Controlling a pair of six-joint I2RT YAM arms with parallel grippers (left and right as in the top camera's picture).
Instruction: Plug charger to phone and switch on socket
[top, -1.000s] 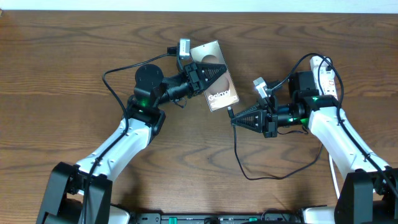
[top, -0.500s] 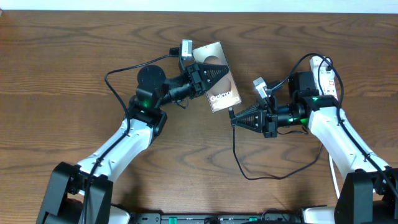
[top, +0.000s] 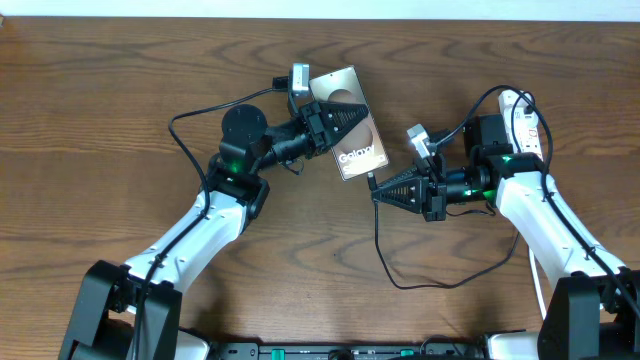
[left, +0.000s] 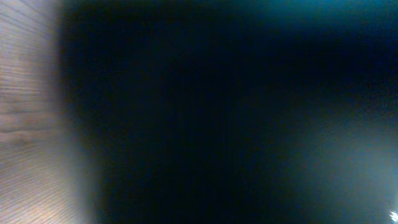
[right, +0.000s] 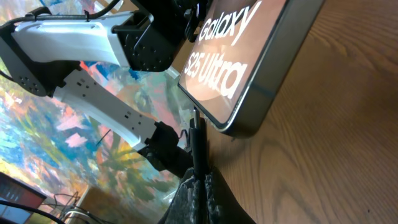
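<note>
Held up above the middle of the wooden tabletop (top: 120, 90) is the phone (top: 360, 155), lettered Galaxy S25 Ultra. The left pincer (top: 355, 112) sits over its face. Its wrist view is a dark blur, but its jaws are together. The right pincer (right: 198, 180) is clamped on the charger (right: 197, 140), whose tip stands at the phone's end edge. The socket (top: 528, 128) lies far right.
</note>
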